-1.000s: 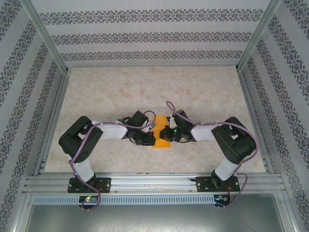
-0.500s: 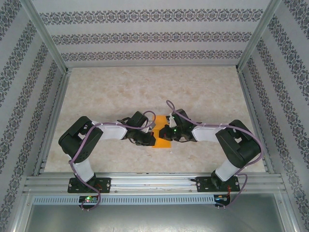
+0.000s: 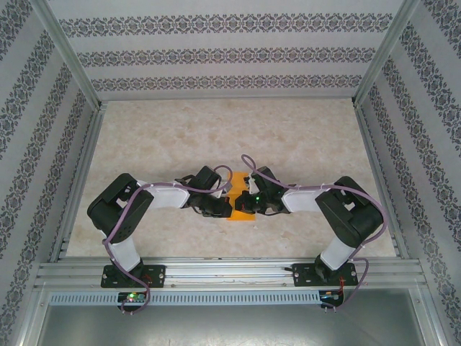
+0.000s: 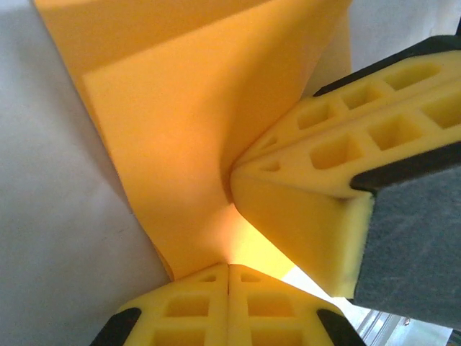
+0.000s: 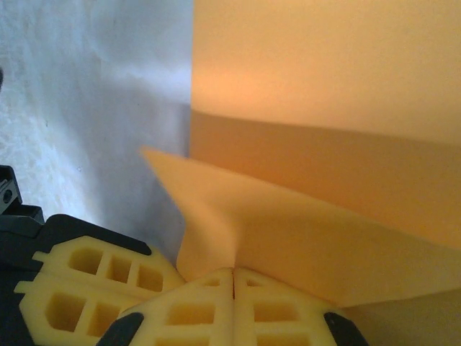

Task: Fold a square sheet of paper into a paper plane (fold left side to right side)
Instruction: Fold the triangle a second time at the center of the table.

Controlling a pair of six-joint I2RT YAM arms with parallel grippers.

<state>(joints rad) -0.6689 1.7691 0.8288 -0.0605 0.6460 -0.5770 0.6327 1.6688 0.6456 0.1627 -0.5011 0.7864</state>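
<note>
Tightly, left pincer (image 4: 229, 269) and right pincer (image 5: 233, 273) nip orange paper (image 4: 180, 144) — both closed.

Pale marbled table (image 3: 180, 130), folded orange paper (image 3: 243, 214) near front centre

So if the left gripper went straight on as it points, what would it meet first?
Probably the orange paper it pinches, rising just ahead; the right gripper sits close beside that line.

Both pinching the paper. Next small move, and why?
Probably sweep both grippers slightly rightward together. The left gripper and right gripper are shut side by side on the paper, whose pinched flap stands off the table, not yet laid over.
</note>
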